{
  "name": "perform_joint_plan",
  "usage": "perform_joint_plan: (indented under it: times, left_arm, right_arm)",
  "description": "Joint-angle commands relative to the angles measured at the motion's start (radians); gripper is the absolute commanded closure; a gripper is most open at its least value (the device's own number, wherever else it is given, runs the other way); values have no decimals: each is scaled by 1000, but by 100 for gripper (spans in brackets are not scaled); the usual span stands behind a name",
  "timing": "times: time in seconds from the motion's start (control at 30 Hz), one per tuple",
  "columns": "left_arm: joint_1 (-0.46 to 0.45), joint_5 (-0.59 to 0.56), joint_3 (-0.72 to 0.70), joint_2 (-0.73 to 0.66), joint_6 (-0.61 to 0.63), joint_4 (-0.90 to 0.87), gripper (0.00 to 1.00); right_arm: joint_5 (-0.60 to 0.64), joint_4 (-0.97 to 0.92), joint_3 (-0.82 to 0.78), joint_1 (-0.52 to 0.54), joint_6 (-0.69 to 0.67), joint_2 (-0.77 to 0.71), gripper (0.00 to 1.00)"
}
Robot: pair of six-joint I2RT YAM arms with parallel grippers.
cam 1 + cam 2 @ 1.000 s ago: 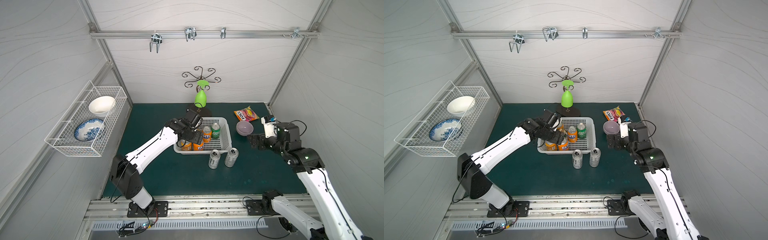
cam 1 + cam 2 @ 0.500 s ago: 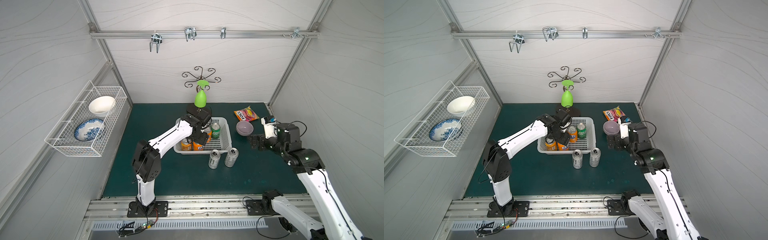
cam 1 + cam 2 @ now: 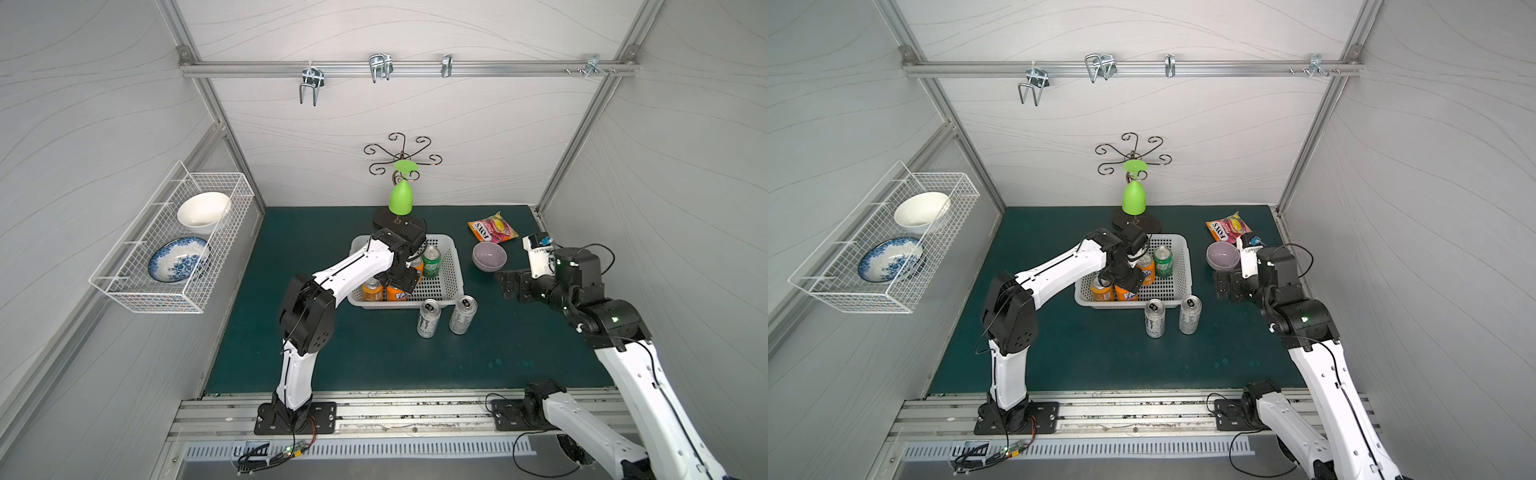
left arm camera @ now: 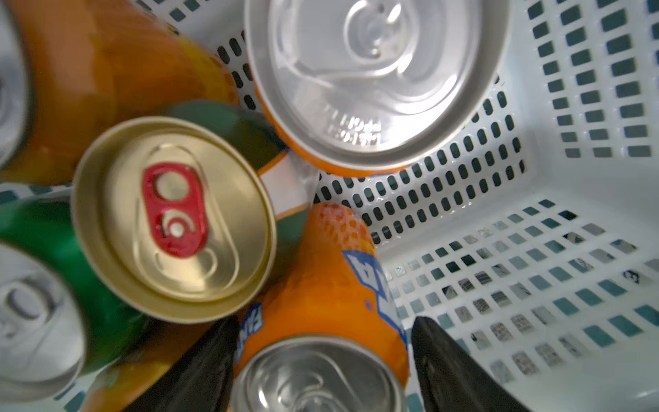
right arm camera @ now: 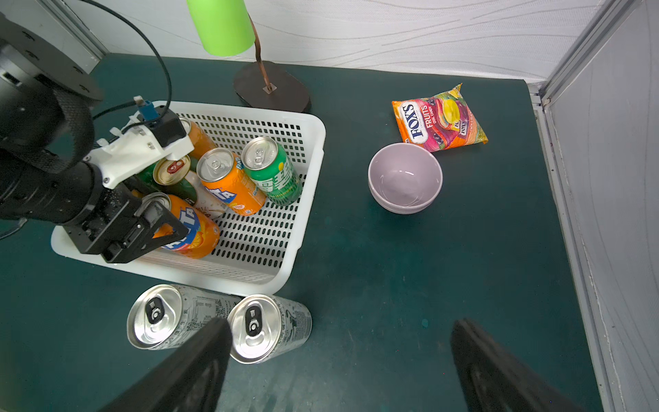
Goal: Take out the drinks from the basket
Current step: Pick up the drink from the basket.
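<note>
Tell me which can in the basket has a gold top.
The dark green can in the basket: gold lid with a red pull tab; the others have silver lids.

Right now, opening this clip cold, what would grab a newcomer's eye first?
The white basket mid-table, crowded with orange and green cans, with the left gripper reaching down inside and straddling an orange Fanta can. Just in front of it, two slim silver cans already stand on the green mat, outside the basket. The right gripper hangs open and empty near a lilac bowl and a bright sweets packet.
</note>
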Motion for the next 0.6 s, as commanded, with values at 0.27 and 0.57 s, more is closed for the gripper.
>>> perform_joint_plan:
  times: [0.27,0.57]
  left_arm:
    - [-4,-9,25,82,5,12,21]
    - [-4,-6,17,82,1,18,30]
  right_arm:
    - [-2,20,-14,-3,-16,-16,1]
    - [-7,20,-16,-4,-14,-12,1]
